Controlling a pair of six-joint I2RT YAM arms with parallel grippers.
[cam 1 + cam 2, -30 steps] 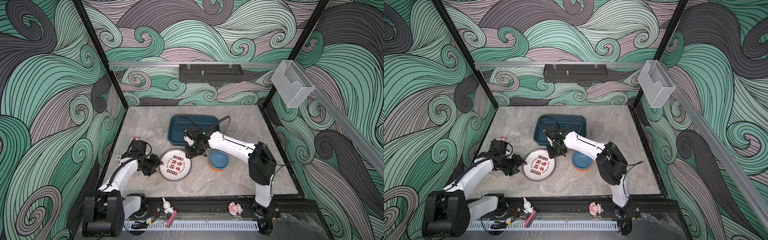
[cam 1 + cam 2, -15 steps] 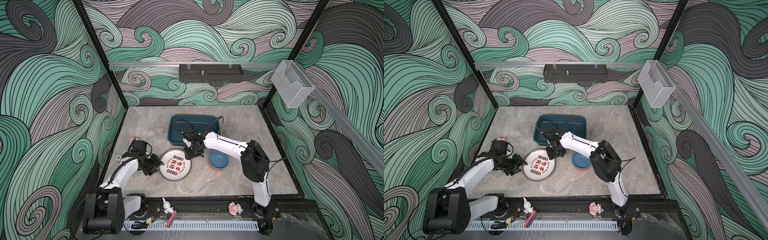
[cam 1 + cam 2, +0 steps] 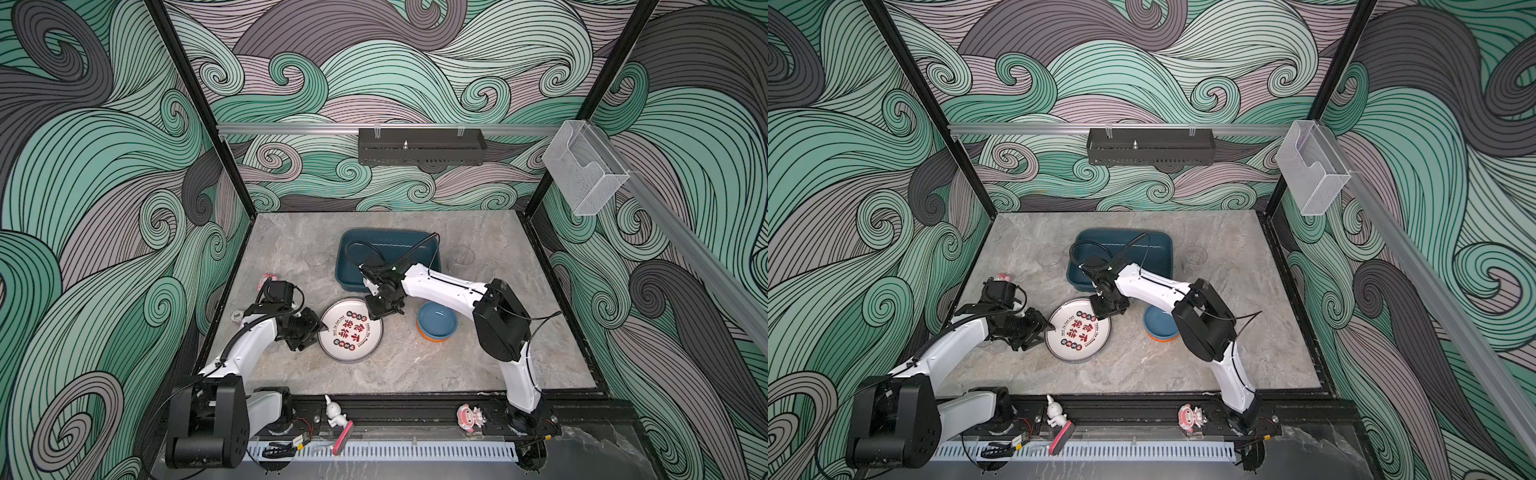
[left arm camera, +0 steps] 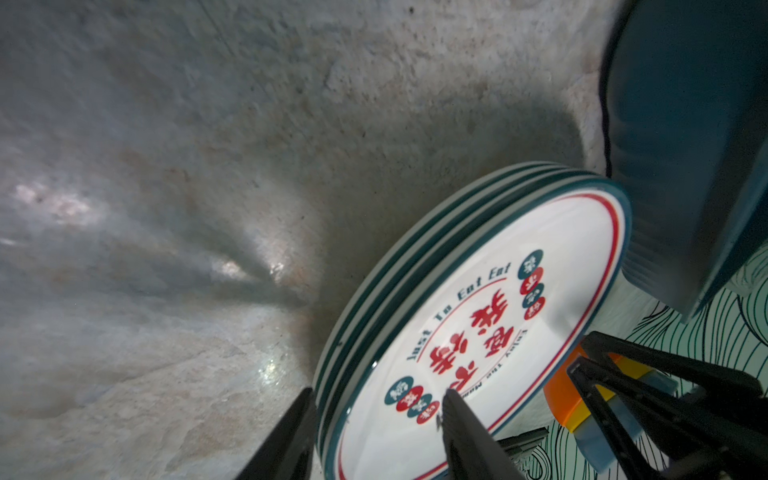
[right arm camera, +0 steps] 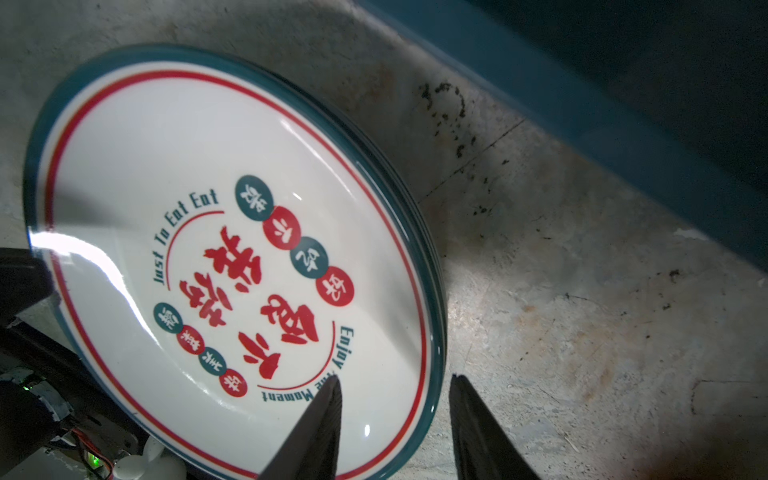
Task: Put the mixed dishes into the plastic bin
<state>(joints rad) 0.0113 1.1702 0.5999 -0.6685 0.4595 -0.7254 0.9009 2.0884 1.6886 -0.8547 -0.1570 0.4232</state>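
Observation:
A stack of white printed plates (image 3: 351, 330) (image 3: 1077, 330) lies on the table in front of the dark teal plastic bin (image 3: 382, 241) (image 3: 1158, 257). My left gripper (image 3: 322, 328) (image 4: 376, 392) is open. It straddles the stack's left rim (image 4: 478, 332), one finger outside the stack and one over the top plate. My right gripper (image 3: 376, 313) (image 5: 395, 380) is open astride the far right rim (image 5: 208, 249), with a gap outside the rim. A blue bowl on an orange one (image 3: 436, 324) sits right of the plates. Clear tumblers (image 3: 461, 259) (image 3: 316, 259) flank the bin.
The bin's wall (image 4: 685, 145) (image 5: 623, 133) stands close behind the plates. A pink figurine (image 3: 266, 279) sits by the left arm, and two more (image 3: 332, 411) (image 3: 469, 417) stand on the front rail. A black tray (image 3: 419, 147) and a clear box (image 3: 582, 174) hang on the walls.
Both grippers have narrowed their jaws around the plate stack's rim. The right arm's elbow has swung left and its gripper has settled onto the rim. The plates have not moved.

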